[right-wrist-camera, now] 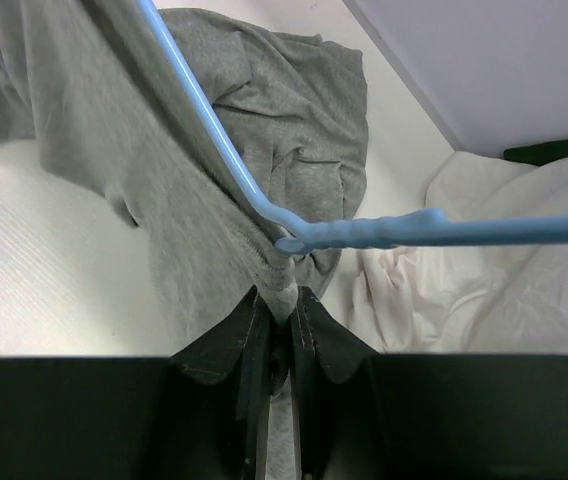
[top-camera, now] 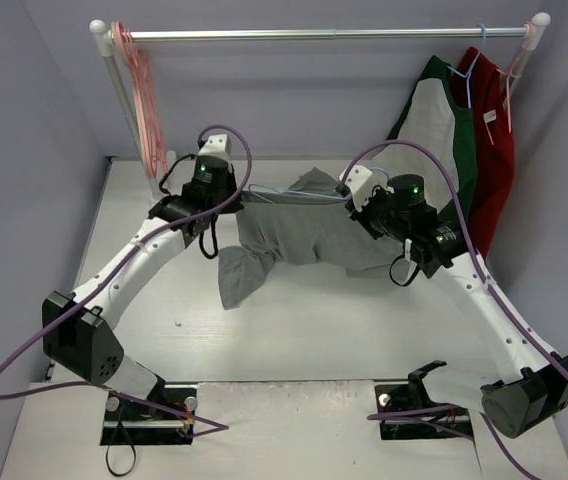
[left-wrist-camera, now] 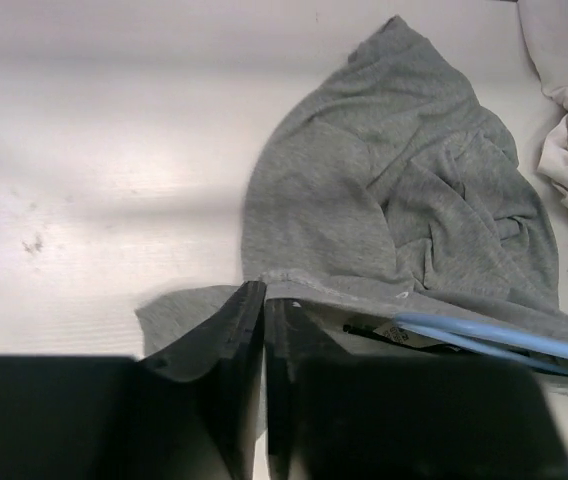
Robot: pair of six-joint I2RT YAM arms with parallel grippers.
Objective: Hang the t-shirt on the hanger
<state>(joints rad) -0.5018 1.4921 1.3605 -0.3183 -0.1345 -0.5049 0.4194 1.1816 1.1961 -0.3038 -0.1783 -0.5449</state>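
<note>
left end effector (left-wrist-camera: pixel 265 296) pinched on t-shirt (left-wrist-camera: pixel 364 200) | right end effector (right-wrist-camera: pixel 279 296) pinched on t-shirt

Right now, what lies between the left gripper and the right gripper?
The t-shirt spans the whole gap, with the wire of the hanger running along its upper edge. The top external view shows this best.

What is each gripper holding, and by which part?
Both hold the t-shirt: the left gripper pinches its edge, the right gripper bunched fabric by the hanger.
</note>
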